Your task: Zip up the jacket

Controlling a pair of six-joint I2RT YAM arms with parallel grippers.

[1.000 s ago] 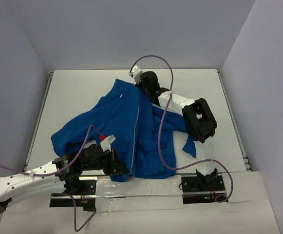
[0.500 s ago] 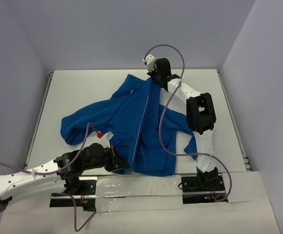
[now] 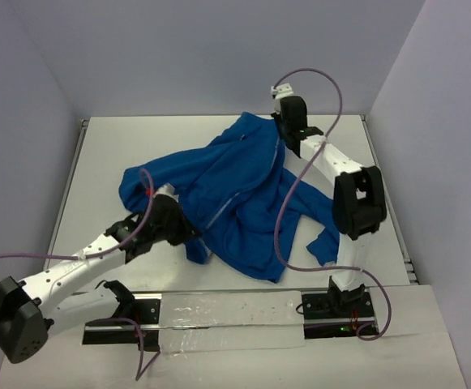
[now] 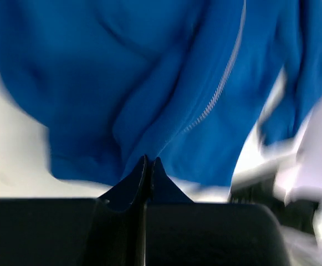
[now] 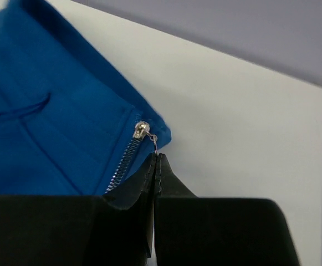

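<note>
Overhead: jacket (image 3: 235, 194) lay rumpled across the table (image 3: 97, 154), collar toward the far edge. Left wrist: left gripper (image 4: 150, 164) had its jaws pressed together on the jacket's bottom edge. Right wrist: right gripper (image 5: 156, 162) had its jaws pinched tight on the zipper pull (image 5: 154, 144) at the collar.

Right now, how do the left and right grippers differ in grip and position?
The left gripper pinches the jacket's bottom hem on the table's near side; the right gripper pinches the zipper pull at the collar, by the far edge. The left grips fabric, the right only a small metal tab. Both are shut.
</note>
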